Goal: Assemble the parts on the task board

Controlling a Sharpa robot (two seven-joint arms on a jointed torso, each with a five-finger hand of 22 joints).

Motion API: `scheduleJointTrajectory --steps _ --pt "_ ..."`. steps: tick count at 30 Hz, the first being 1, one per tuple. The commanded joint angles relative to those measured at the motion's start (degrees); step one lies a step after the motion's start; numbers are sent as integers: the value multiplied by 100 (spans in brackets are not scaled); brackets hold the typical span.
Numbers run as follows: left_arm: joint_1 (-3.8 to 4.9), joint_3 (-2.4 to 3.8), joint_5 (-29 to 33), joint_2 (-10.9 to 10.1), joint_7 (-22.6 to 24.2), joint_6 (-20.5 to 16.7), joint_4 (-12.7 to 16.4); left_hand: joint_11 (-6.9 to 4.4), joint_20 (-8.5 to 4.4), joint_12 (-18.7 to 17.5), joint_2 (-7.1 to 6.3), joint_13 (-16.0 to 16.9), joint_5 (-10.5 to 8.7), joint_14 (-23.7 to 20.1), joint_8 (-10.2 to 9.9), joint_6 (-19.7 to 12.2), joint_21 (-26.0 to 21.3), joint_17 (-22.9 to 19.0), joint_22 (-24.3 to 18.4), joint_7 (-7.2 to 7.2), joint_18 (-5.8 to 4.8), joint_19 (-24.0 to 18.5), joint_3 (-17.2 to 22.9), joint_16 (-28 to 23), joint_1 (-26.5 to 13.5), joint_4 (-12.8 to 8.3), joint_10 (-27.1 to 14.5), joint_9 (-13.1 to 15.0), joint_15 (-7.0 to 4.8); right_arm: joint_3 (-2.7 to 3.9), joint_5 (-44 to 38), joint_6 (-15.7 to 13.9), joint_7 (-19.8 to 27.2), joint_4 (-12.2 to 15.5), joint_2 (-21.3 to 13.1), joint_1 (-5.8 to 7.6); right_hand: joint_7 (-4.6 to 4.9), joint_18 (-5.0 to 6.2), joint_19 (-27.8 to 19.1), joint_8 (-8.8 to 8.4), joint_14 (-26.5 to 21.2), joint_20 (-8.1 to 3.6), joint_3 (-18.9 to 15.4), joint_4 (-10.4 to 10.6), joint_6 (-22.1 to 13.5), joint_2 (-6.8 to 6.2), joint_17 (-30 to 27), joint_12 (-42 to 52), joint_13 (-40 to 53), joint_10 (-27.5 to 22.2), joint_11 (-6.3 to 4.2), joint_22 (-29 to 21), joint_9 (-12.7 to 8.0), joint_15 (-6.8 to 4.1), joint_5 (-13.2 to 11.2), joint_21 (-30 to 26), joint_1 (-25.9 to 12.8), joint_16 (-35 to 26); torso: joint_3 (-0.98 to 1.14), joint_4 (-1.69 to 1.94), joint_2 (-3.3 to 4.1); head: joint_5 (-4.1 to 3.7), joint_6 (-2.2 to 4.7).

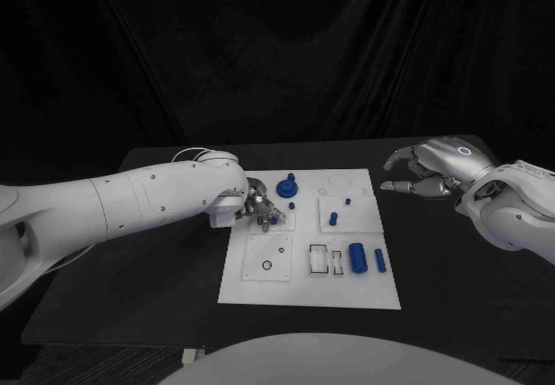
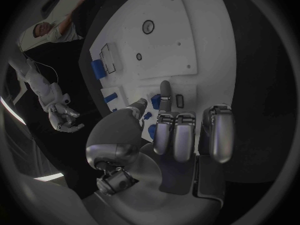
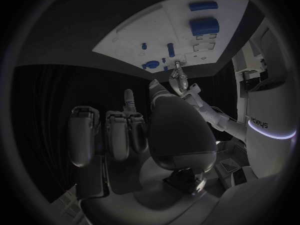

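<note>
task board [image 1: 303, 282] holds blue parts [image 1: 358, 258]; left hand [image 1: 261, 208] over it.

Two smooth white arm shells are seen, dotted with small dark screws; the silver many-fingered left hand [image 1: 259, 210] and right hand [image 1: 431, 170] are metallic, thin white cables looped.

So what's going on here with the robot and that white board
The robot is partway through assembling blue parts on the task board. Its left robot hand is over the board's far left area, fingers down by the gear-like part, holding a small blue part. The right robot hand hangs off the board's far right, holding nothing. Two blue cylinders lie near the right edge.
</note>
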Motion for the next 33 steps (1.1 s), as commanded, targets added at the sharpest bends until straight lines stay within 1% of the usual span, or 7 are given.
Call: scheduleJointTrajectory --steps 1,14,19,24,26,27,33 --pt "-17 -1 32 -18 -35 11 15 14 4 20 15 1493 -31 595 21 63 -13 1510 801 -7 5 27 -124 15 -99 88 588 26 35 4 -14 6 -89 4 -7 -13 -11 -64 304 -14 575 50 -28 -20 43 -2 1419 14 1509 590 32 1298 -8 45 24 -21 43 -31 1 -1 1 8 -1" --pt "-10 1 32 -152 262 -557 130 -27 -29 20 102 1493 -36 595 112 192 17 1510 859 -57 -9 87 -504 15 -194 503 588 163 -1 4 -14 -5 -66 -8 -14 -18 -11 -64 304 -14 575 50 -28 -20 43 -2 1419 14 1509 590 32 1298 -8 45 24 -21 43 -31 -1 1 -3 0 -1" --pt "51 2 32 -320 368 -804 328 -63 -55 20 110 1493 -34 595 226 266 23 1510 877 -99 -13 101 -625 15 -95 594 588 330 -30 4 -14 -38 -38 -15 -10 -21 -9 -64 304 -16 573 51 -43 -5 46 -3 1410 14 1509 590 32 1298 -11 47 20 -21 25 -37 -1 0 0 12 -1" --pt "218 3 32 -569 412 -964 587 -131 -113 20 152 1493 -29 595 637 238 26 1510 905 -177 -17 122 -811 15 136 705 588 893 -86 4 -14 -80 -4 -16 -20 -23 -10 -65 304 -18 575 51 -58 11 48 -5 1419 14 1509 590 32 1298 -14 47 14 -21 4 -30 -1 -1 0 28 -1" --pt "310 3 32 -682 433 -1027 686 -155 -151 20 189 1493 -37 595 931 113 28 1510 922 -217 -18 135 -910 15 249 756 588 1326 -121 4 -14 -90 9 -20 -21 -24 -10 -65 305 -18 575 51 -61 16 49 -5 1419 14 1509 590 32 1299 -14 47 12 -19 -2 -31 -2 0 2 27 -1" --pt "363 3 32 -743 441 -1053 733 -186 -165 20 200 1493 -7 595 1259 0 27 1510 935 -253 -23 144 -995 15 355 766 588 1797 -158 4 -14 -96 15 -22 -20 -25 -10 -65 305 -18 575 51 -62 17 49 -5 1419 14 1509 590 32 1299 -14 47 12 -18 -3 -31 -4 -1 2 33 -1" --pt "576 3 32 -940 486 -1112 781 -246 -215 20 248 1493 246 595 1773 -299 43 1510 983 -311 -32 182 -1004 15 860 541 588 2623 -193 4 -14 -116 50 -30 -3 -49 -10 -65 305 -18 575 51 -62 17 49 -5 1419 14 1509 590 32 1299 -14 47 12 -18 -3 -31 -1 0 -1 70 -1"
